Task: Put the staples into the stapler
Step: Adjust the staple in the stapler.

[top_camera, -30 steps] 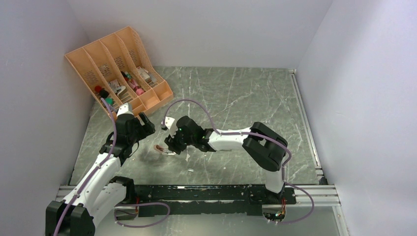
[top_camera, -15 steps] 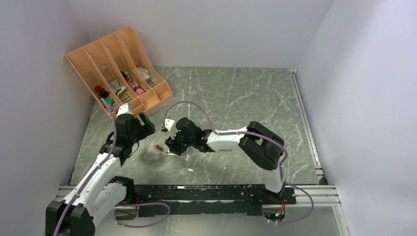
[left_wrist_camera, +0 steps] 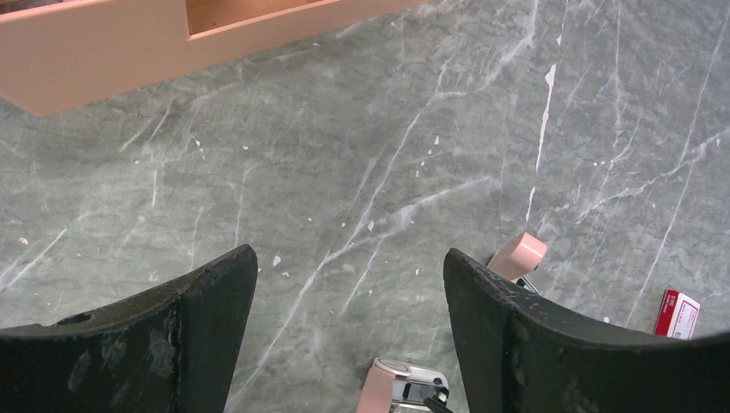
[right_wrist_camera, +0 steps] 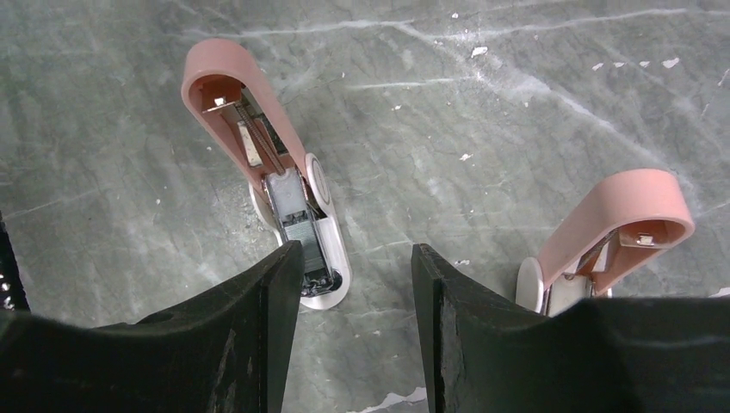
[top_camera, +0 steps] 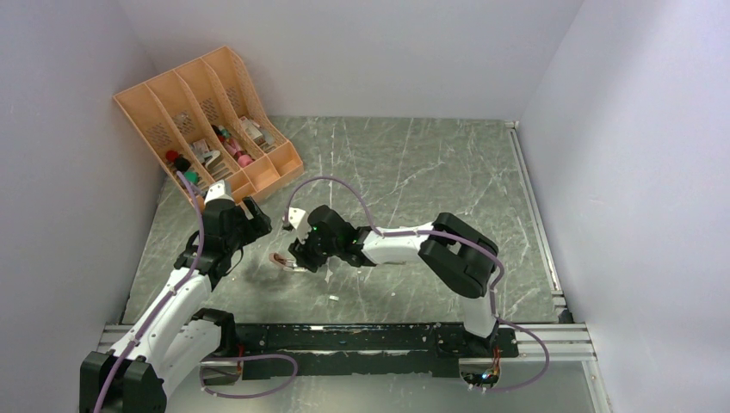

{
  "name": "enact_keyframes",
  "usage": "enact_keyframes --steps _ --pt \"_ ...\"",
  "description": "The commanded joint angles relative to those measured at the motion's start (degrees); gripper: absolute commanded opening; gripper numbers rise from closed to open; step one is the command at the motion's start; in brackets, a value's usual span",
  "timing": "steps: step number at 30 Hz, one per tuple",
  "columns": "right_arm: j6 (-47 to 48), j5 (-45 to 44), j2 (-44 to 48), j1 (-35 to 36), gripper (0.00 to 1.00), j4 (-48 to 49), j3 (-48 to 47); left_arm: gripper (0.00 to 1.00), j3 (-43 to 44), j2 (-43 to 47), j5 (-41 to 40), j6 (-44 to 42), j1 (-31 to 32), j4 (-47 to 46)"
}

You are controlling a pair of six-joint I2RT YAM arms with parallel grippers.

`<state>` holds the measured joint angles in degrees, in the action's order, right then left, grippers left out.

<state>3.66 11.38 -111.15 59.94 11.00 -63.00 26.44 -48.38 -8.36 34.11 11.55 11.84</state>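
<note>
Two pink staplers lie hinged open on the grey marbled table. In the right wrist view, the left stapler (right_wrist_camera: pixel 258 155) has a ribbed silvery-grey strip of staples (right_wrist_camera: pixel 299 231) in its channel. The other stapler (right_wrist_camera: pixel 613 232) lies to the right. My right gripper (right_wrist_camera: pixel 357 254) hangs open just above them, its left finger beside the loaded channel and nothing between the fingers. From above it (top_camera: pixel 297 252) covers most of the stapler (top_camera: pixel 282 261). My left gripper (left_wrist_camera: pixel 349 255) (top_camera: pixel 256 219) is wide open and empty, a little to the staplers' left. The red-and-white staple box (left_wrist_camera: pixel 677 313) lies at the far right.
A peach desk organizer (top_camera: pixel 207 120) with several compartments of small items stands at the back left, its front wall (left_wrist_camera: pixel 103 52) close ahead of the left gripper. A small white scrap (top_camera: pixel 333 298) lies on the table in front of the staplers. Walls close in both sides.
The right arm's elbow has shifted slightly to the left. Both grippers and the staplers stand as before.
</note>
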Motion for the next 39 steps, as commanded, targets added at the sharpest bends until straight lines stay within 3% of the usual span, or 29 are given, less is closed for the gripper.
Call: enact_keyframes --steps 1,14,25,39 --pt "-0.3 1.1 3.6 -0.1 0.53 4.1 1.5 0.83 1.3 0.3 0.6 -0.1 -0.4 -1.1" --pt "9.5 6.6 8.7 -0.1 0.55 27.4 20.8 0.84 0.7 3.9 5.7 3.0 -0.4 -0.2" --pt "12.1 10.4 2.2 -1.8 0.61 30.3 18.9 0.85 1.0 3.2 7.1 4.1 -0.4 0.2" --pt "14.4 14.3 -2.6 -2.5 0.56 27.5 16.4 0.84 -1.3 3.9 10.0 7.9 -0.4 -0.4"
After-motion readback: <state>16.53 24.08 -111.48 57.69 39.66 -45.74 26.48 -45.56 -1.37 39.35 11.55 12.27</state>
